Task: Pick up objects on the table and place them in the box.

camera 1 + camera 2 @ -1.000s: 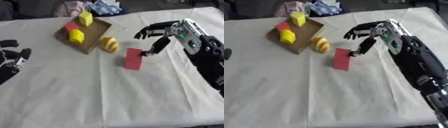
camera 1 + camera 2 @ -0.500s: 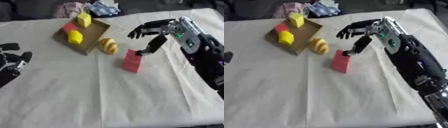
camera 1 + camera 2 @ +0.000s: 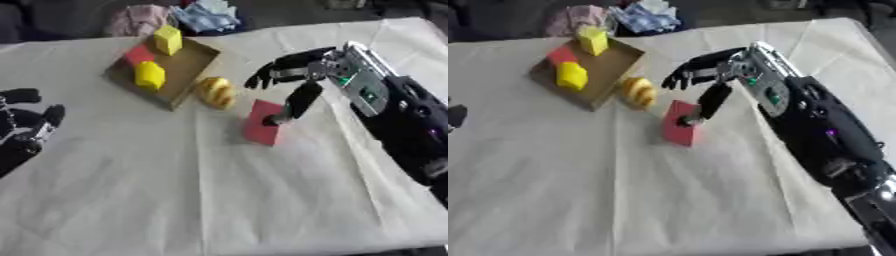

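Note:
A red block point(image 3: 263, 123) stands upright on the white cloth near the middle. My right hand point(image 3: 296, 75) hovers just above and behind it, fingers spread open, with the thumb point(image 3: 292, 103) reaching down to touch the block's top edge. A yellow rounded object point(image 3: 216, 92) lies beside the shallow cardboard box point(image 3: 194, 68). In the box are two yellow blocks point(image 3: 150, 75) and a red piece point(image 3: 138, 54). My left hand point(image 3: 24, 130) rests at the left edge, fingers up and relaxed.
Crumpled pink and blue cloths point(image 3: 171, 17) lie beyond the table's far edge behind the box. The white cloth point(image 3: 175, 200) stretches wide toward the front.
The whole picture has barely shifted. My right hand has moved left over the red block, thumb still at its top. The left hand has not moved.

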